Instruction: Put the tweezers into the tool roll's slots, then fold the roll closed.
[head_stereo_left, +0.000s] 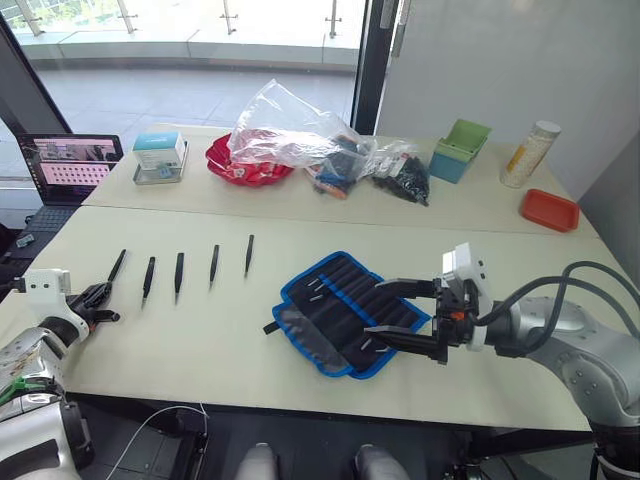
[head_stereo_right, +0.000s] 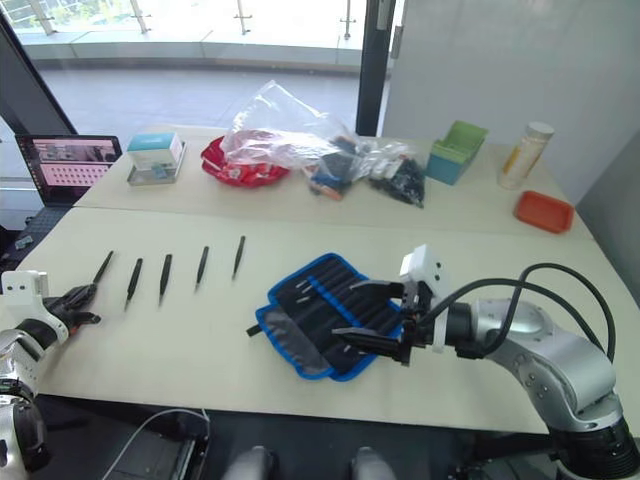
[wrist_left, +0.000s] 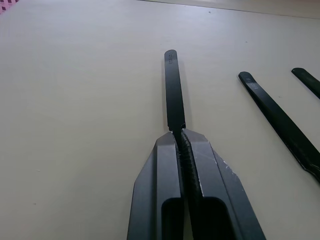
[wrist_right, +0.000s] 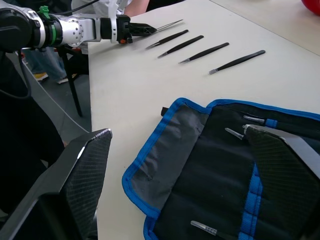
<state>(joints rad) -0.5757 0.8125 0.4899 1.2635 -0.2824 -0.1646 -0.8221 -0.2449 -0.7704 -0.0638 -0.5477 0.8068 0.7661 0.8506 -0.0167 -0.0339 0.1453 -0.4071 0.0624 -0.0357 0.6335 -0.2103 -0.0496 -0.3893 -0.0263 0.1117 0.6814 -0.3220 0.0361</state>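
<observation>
Several slim black tweezers (head_stereo_left: 179, 273) lie in a row on the cream table (head_stereo_left: 200, 340), left of the tool roll. My left gripper (head_stereo_left: 100, 295) is shut on the near end of the leftmost tweezers (wrist_left: 173, 90), which points away along the table top. The tool roll (head_stereo_left: 340, 310) lies open and flat, black with blue edging, its slots (head_stereo_left: 345, 290) facing up with a few silver tips in them. My right gripper (head_stereo_left: 378, 308) is open, its fingers spread over the roll's right edge with nothing between them. The right wrist view shows the roll (wrist_right: 210, 165) and the left gripper (wrist_right: 135, 28).
Along the back of the table stand a laptop (head_stereo_left: 70, 165), a teal box (head_stereo_left: 160, 157), a red bowl (head_stereo_left: 245, 165), a clear plastic bag (head_stereo_left: 290, 135), a green container (head_stereo_left: 460, 150), a bottle (head_stereo_left: 530, 153) and an orange tray (head_stereo_left: 549, 210).
</observation>
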